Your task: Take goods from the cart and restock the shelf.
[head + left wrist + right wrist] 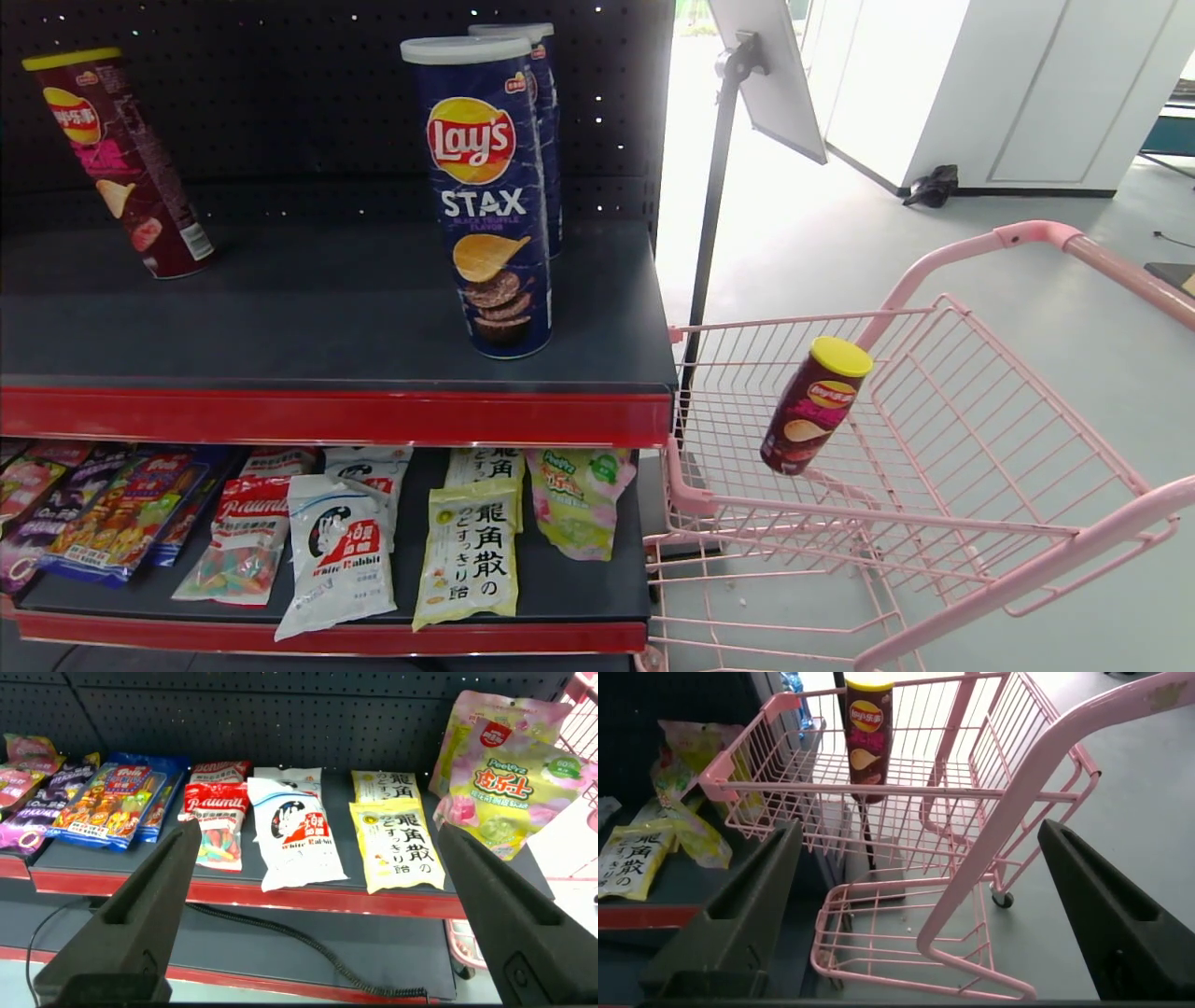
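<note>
Here, the shelf (327, 308) stood just beside the pink cart (794, 322). A tall blue chip can (487, 196) stood near the upper shelf's front edge. A yellow-lidded maroon can (815, 406) stood in the cart's basket. The left gripper (322, 829) and right gripper (920, 826) both gaped wide, empty.
</note>
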Robot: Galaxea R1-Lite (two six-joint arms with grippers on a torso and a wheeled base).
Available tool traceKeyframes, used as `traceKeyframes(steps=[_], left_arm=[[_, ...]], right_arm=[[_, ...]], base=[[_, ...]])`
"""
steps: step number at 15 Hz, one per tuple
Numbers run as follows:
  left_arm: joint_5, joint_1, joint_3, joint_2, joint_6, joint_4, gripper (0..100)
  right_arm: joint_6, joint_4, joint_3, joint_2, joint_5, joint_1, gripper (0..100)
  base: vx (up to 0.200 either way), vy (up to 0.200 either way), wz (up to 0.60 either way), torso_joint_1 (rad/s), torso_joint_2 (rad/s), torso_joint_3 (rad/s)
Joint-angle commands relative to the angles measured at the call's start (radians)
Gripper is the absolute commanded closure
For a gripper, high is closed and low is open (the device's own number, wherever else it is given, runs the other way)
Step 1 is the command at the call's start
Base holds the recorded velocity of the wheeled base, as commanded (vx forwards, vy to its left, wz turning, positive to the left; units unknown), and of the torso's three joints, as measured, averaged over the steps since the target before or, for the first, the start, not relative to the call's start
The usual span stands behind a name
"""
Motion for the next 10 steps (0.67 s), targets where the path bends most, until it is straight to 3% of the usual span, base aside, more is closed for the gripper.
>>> traceKeyframes(steps=[1, 5, 8, 10], left_arm=[[0.001, 0.000, 0.000, 0.000, -0.001, 0.000, 0], [0.001, 0.000, 0.000, 0.000, -0.001, 0.000, 0], [0.001, 0.000, 0.000, 0.000, 0.001, 0.000, 0], [0.001, 0.000, -0.001, 0.000, -0.001, 0.000, 0]], right_arm=[[-0.003, -0.001, 0.000, 0.001, 0.002, 0.001, 0], [-0.069, -0.030, -0.051, 0.006, 0.053, 0.003, 0], [-0.061, -0.021, -0.387, 0.351, 0.137, 0.017, 0], [0.026, -0.035, -0.549, 0.558, 0.186, 0.056, 0]], base=[[0.000, 0.000, 0.00, 0.000, 0.00, 0.000], [0.000, 0.000, 0.00, 0.000, 0.00, 0.000], [0.000, 0.000, 0.00, 0.000, 0.00, 0.000], [0.000, 0.000, 0.00, 0.000, 0.00, 0.000]])
